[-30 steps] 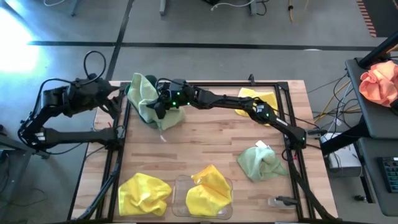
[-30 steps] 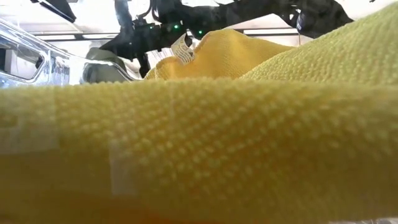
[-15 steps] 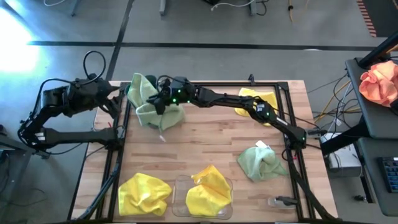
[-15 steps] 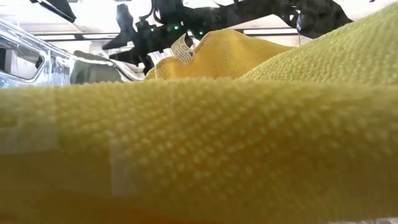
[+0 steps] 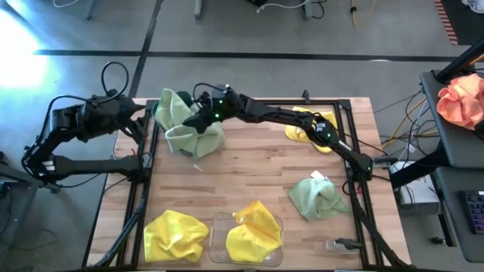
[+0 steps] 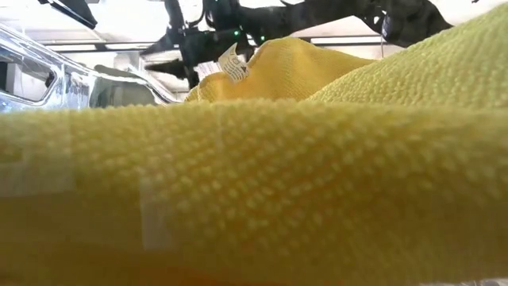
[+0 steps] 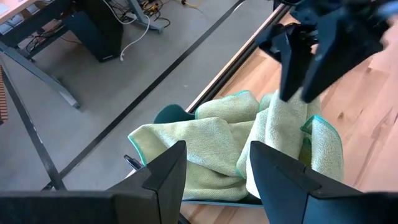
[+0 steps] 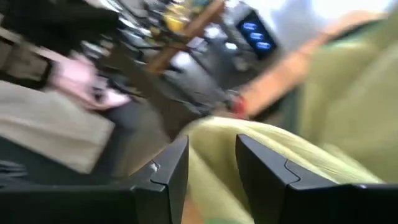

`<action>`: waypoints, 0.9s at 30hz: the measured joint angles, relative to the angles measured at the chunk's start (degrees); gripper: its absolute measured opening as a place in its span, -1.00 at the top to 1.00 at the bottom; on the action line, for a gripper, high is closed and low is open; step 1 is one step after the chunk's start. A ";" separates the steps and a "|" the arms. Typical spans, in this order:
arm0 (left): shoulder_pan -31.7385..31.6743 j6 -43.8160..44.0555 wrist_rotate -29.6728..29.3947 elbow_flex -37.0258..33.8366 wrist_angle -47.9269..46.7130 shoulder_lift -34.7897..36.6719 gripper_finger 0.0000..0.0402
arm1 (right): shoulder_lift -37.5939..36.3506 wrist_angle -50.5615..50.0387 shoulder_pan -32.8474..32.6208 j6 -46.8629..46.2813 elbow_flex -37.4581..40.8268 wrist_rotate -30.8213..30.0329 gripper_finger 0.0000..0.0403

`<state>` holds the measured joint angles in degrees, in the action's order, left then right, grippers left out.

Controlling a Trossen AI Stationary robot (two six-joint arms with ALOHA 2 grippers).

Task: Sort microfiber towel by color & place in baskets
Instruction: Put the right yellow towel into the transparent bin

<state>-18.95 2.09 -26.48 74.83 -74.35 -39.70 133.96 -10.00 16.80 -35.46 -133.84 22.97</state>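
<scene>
The right hand (image 5: 198, 121) is held spread just above the green towel (image 5: 193, 134), which is draped over the teal basket (image 5: 159, 108) at the counter's (image 5: 249, 166) far left corner. The loose half is best tucked fully inside that basket before the other green towel (image 5: 318, 196), well away from it, is fetched. The left hand (image 7: 214, 168), also spread, is parked beside the basket.

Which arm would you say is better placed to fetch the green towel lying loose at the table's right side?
Probably the right: its gripper is open over the teal basket's green towels, and the loose green towel lies beside its base.
</scene>
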 joint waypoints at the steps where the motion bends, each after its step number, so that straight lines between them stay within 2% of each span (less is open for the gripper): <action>1: -0.01 0.00 0.00 0.00 0.02 0.00 0.19 | -0.53 -3.38 0.02 1.81 0.00 -2.44 0.38; 6: 0.01 -0.43 1.55 -1.76 1.99 -0.11 0.19 | -3.90 -24.62 0.07 11.78 0.00 -18.61 0.38; 10: 0.01 -3.71 8.52 -6.23 8.75 -0.16 0.19 | -7.69 -37.96 -1.02 17.34 0.00 -28.05 0.38; 13: 0.03 -6.29 12.32 -10.40 15.42 -0.98 0.20 | -10.14 -45.32 -1.86 19.53 0.00 -29.12 0.39; 17: 0.03 -8.16 12.76 -14.30 21.18 -2.80 0.19 | -12.76 -56.81 -3.24 21.99 0.00 -28.92 0.38; 24: 0.03 -6.19 18.50 -14.58 25.76 -7.58 0.19 | -13.97 -78.61 -5.84 27.01 0.00 -28.98 0.41; 27: 0.03 -3.78 18.54 -14.58 28.78 -8.78 0.19 | -14.45 -79.73 -6.82 30.78 1.50 -29.02 0.43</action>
<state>-18.92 -1.70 -7.94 60.25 -45.56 -48.49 119.51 -89.73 9.98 -4.68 -132.34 -6.05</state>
